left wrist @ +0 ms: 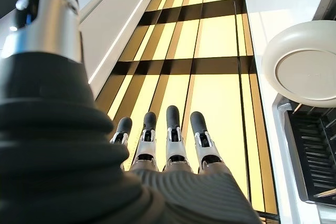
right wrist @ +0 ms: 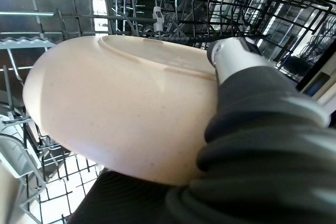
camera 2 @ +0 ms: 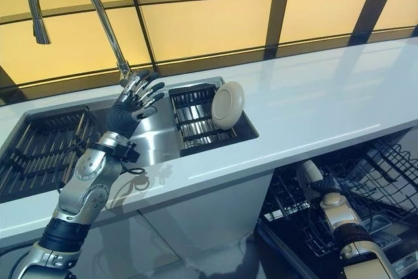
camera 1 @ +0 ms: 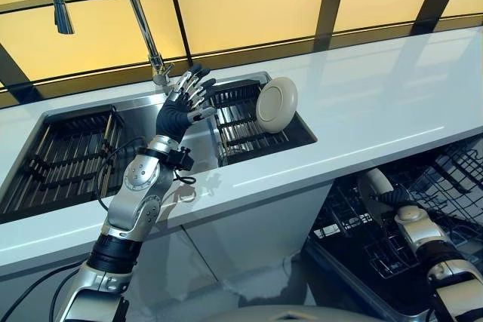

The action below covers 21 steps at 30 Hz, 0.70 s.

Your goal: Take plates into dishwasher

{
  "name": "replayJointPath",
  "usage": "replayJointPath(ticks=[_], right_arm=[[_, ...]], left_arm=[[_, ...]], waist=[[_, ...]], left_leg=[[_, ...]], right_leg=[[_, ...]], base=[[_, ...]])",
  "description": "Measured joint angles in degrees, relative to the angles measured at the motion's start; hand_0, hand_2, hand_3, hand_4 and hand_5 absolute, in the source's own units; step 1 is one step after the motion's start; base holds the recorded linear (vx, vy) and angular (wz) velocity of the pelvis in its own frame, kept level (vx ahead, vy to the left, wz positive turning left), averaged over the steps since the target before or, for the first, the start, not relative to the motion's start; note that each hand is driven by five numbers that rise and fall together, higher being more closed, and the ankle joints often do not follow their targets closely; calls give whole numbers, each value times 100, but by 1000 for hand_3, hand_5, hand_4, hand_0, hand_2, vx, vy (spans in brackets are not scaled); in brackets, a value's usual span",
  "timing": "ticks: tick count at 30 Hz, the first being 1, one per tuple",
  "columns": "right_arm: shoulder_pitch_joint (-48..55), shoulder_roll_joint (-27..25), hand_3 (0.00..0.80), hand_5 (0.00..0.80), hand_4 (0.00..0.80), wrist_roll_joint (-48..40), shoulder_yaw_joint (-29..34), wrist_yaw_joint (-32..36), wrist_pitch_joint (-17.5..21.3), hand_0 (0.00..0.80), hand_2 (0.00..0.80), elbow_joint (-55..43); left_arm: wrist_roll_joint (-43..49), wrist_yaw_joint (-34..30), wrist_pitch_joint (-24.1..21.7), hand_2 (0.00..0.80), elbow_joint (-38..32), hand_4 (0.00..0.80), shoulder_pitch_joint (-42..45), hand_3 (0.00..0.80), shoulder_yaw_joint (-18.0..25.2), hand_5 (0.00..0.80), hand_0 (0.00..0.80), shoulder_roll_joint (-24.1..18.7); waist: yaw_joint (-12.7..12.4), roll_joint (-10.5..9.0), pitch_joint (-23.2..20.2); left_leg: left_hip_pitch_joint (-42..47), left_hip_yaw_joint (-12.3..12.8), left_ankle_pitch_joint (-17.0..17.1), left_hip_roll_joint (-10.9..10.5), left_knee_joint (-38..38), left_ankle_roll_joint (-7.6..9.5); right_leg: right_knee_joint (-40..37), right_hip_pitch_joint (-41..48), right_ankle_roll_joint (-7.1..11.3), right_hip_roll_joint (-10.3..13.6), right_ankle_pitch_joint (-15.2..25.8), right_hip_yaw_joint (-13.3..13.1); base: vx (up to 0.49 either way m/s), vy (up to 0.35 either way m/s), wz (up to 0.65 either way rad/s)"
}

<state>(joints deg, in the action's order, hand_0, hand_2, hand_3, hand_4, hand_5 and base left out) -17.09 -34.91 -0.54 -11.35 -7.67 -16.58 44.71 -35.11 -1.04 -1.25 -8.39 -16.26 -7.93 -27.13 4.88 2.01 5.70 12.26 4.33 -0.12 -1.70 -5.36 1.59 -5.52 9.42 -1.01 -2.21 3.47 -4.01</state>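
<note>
Two plates are seen: one is held in the right hand (fingers hidden, grip cannot be told) down inside the dishwasher rack; the other stands on edge in the sink rack, just right of the left hand, which is raised with fingers spread.
</note>
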Motion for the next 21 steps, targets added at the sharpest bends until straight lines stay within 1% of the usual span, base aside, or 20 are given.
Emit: replayJointPath(ticks=[3, 4, 6, 7, 9, 12, 15, 21], right_arm=[[-45, -1, 791, 791, 791, 114, -59, 1, 9, 791, 791, 117], [-45, 0, 577, 577, 577, 117, -65, 1, 4, 577, 577, 127], [-44, 1, 41, 41, 41, 189, -81, 31, 1, 41, 41, 164], [-44, 6, 0, 0, 0, 217, -127, 95, -3, 0, 0, 209], [-10, 55, 0, 0, 0, 232, -300, 216, -5, 0, 0, 352], [140, 116, 0, 0, 0, 305, -322, 259, -4, 0, 0, 353], [217, 112, 0, 0, 0, 468, -320, 249, -6, 0, 0, 313], [531, 62, 0, 0, 0, 840, -299, 152, -62, 0, 0, -225]], left_arm=[[-3, -18, 0, 0, 0, 0, 0, 0, 0, 0, 0, -1], [-4, -18, 0, 0, 0, 0, 0, 0, 0, 0, 0, 0], [-5, -18, 0, 0, 0, 0, 0, 0, 0, 0, 0, -1], [-7, -17, 0, 0, 0, 0, 0, 0, 0, 0, 0, -1], [-14, -18, 1, 0, -1, 0, 0, 0, -1, 0, 0, -1], [-15, -17, 0, 0, -1, 0, 0, 0, -3, 0, 0, -1], [-16, -12, 0, 0, -2, 0, 0, 0, -3, 0, 0, -1], [-15, -5, -5, 0, -72, 0, 1, 0, -3, 0, 0, -4]], waist=[[-9, 5, -3], [-14, 6, -4], [-21, 11, -7], [-22, 17, -11], [-28, 42, -21], [-84, 97, -34], [-108, 101, -37], [-88, 94, -32]], left_leg=[[3, -12, 1, 0, 0, 0], [3, -15, 1, 0, 0, 0], [4, -18, 2, 0, -1, 0], [3, -21, 2, 0, -1, 0], [1, -24, 3, -2, 0, 0], [1, -27, 3, -7, 1, 1], [1, -27, 4, -8, 0, 2], [-32, -16, 4, -10, -3, 3]], right_leg=[[0, 7, 0, 0, -1, 9], [0, 8, 0, 0, -1, 11], [0, 9, 1, 0, -3, 13], [0, 9, -1, 2, -2, 16], [1, 8, -3, 3, -1, 19], [2, 8, -4, 6, 0, 21], [1, 9, -2, 6, -1, 21], [1, -35, 22, 7, -18, -5]], base=[[0, 0, 0], [0, 0, 0], [0, 0, 0], [0, 0, 0], [0, 0, 0], [0, 0, 0], [0, 0, 0], [0, 0, 0]])
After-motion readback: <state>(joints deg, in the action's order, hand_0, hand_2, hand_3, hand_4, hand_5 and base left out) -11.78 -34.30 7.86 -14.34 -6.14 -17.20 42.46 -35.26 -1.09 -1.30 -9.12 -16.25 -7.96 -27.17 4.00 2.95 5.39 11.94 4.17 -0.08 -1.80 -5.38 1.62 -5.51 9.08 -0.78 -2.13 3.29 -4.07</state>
